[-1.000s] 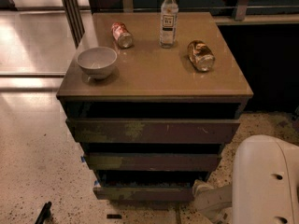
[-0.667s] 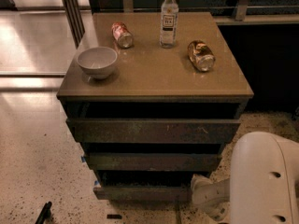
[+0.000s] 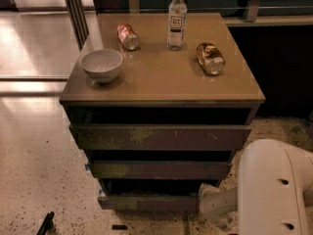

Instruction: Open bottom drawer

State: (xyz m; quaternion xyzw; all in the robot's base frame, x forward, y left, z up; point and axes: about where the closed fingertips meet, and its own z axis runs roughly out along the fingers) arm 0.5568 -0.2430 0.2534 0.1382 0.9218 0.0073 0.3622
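Single high view, looking down at cabinet front, mid-range; jaws frame's lower right, beside bottom drawer.

An office or lab common area is suggested. Polished speckled flooring is seen left of the gripper, which is placed low by the bottom drawer. Above it, a cabinet top is laid with a bowl, a water bottle, a red can and a gold can.

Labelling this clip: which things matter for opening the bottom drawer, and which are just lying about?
Job: bottom drawer; end effector, low at that drawer's right end.
Lying about: bowl, water bottle, red can, gold can, all on the cabinet top.
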